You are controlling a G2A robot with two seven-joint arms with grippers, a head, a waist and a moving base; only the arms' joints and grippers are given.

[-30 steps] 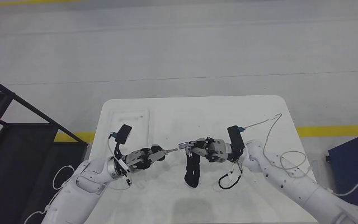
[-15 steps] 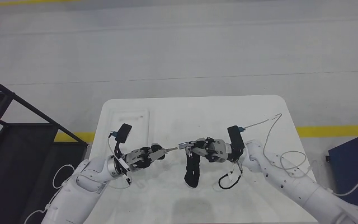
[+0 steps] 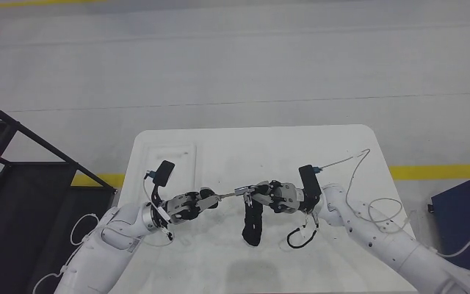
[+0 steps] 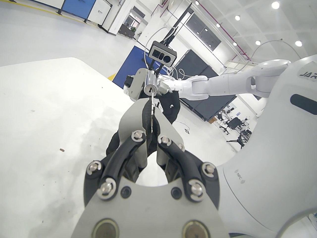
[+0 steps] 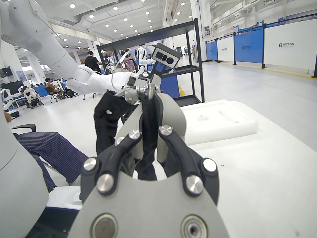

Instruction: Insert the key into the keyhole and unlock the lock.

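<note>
Below both arms lies the white bench (image 3: 330, 154). Over its middle, my left gripper (image 4: 149, 110) is clenched on the thin silver key (image 4: 151, 98). The blade meets the keyhole (image 4: 149, 90) of the silver cylinder lock (image 4: 150, 81), which my right gripper (image 5: 149, 102) grasps tight, its black strap (image 5: 106, 117) dangling.

Arms (image 3: 371, 229): you'll see smooth white shells with thin white cables (image 3: 345, 159)
Left gripper (image 4: 150, 110): grey jaws, black links (image 4: 116, 157), silver screws (image 4: 138, 135)
Wrist camera (image 3: 163, 173): black box
</note>
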